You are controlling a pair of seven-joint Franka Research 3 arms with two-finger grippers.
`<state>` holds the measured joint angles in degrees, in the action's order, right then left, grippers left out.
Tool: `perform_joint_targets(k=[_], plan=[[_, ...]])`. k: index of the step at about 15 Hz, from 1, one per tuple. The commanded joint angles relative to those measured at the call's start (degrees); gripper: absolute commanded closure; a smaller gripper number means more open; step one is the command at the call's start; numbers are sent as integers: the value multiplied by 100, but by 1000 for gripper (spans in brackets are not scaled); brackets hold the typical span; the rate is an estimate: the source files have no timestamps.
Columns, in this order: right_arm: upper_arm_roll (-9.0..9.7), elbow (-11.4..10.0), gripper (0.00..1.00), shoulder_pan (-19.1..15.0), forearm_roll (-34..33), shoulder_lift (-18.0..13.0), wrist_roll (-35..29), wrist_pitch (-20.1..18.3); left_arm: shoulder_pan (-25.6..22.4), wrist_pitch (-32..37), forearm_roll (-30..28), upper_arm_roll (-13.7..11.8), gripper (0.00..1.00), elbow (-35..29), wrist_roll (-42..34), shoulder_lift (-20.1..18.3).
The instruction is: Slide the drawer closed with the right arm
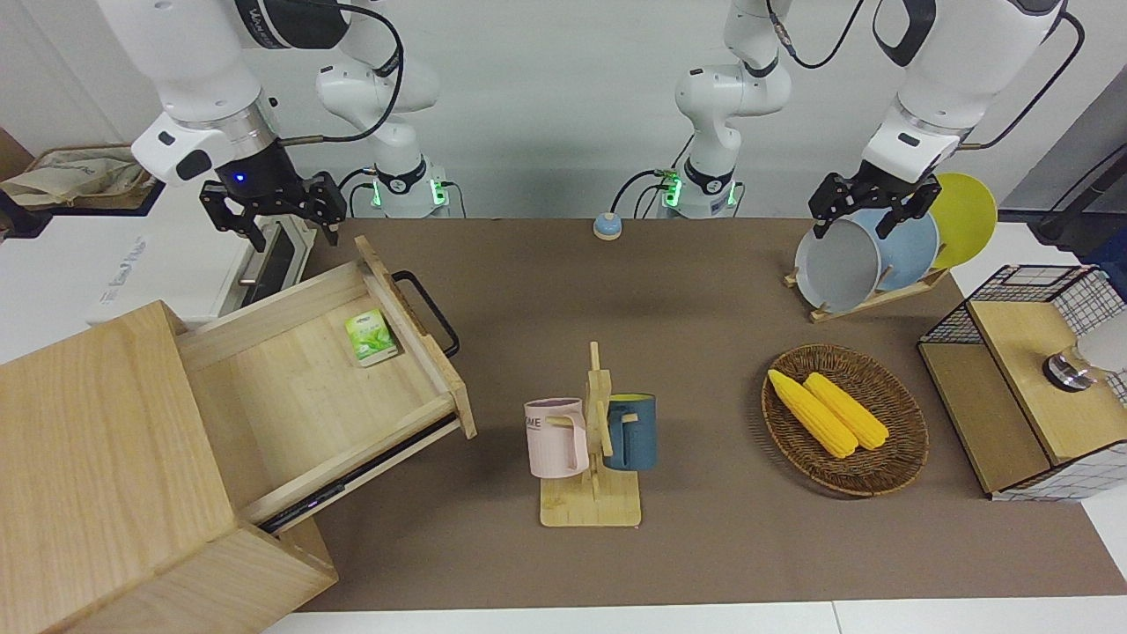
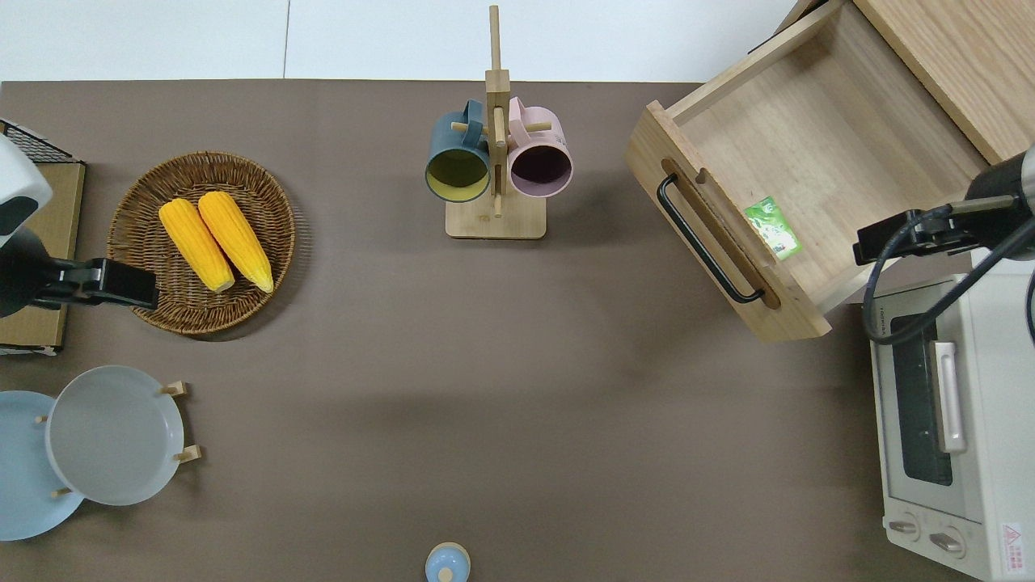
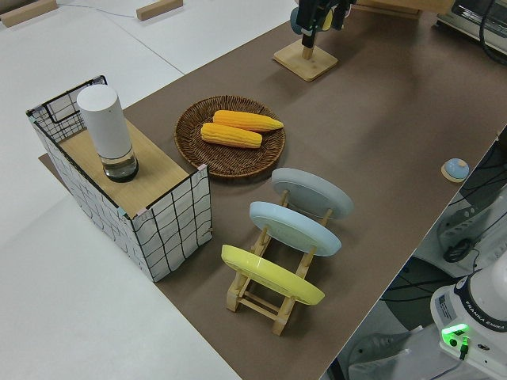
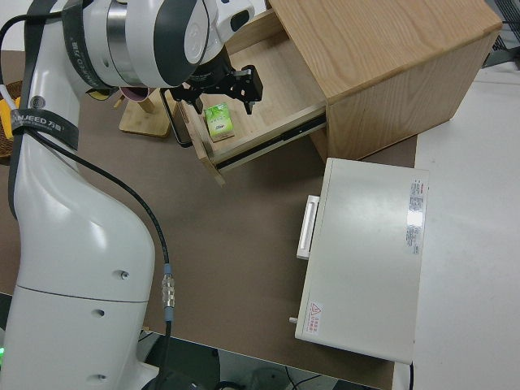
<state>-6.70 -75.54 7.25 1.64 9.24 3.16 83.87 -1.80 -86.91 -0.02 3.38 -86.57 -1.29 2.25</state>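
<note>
The drawer (image 1: 299, 370) of the pale wooden cabinet (image 1: 97, 458) stands pulled far out. Its black loop handle (image 1: 427, 310) faces the middle of the table. The drawer also shows in the overhead view (image 2: 800, 145) and the right side view (image 4: 260, 89). A small green packet (image 1: 370, 337) lies inside, against the front panel. My right gripper (image 1: 283, 231) is open and empty, up in the air with a blue light on its wrist. In the overhead view (image 2: 910, 238) it hangs over the drawer's side wall that is nearest the robots, touching nothing. My left arm is parked, its gripper (image 1: 867, 220) open.
A white oven (image 2: 954, 404) stands beside the drawer, nearer to the robots. A mug rack (image 1: 594, 440) with two mugs stands mid-table. A wicker basket (image 1: 845, 418) holds two corn cobs. A plate rack (image 1: 880, 255) and a wire-and-wood box (image 1: 1021, 387) stand at the left arm's end.
</note>
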Motion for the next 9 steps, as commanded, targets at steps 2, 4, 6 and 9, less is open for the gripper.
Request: perform_joint_targets(k=[2,4,6,9], plan=[[55,-66,17,-58,11,-19,97,103,-31,113,98,40,7,140,-56,65],[55,-66,17,-57,3,-19,97,103,-31,113,98,40,7,149,-56,74],[55,-66,17,-49,3,-19,106,94,-31,113,98,40,7,140,-56,65],[55,-66,59,-22,3,-19,105,76,-31,113,98,40,7,140,-56,65]])
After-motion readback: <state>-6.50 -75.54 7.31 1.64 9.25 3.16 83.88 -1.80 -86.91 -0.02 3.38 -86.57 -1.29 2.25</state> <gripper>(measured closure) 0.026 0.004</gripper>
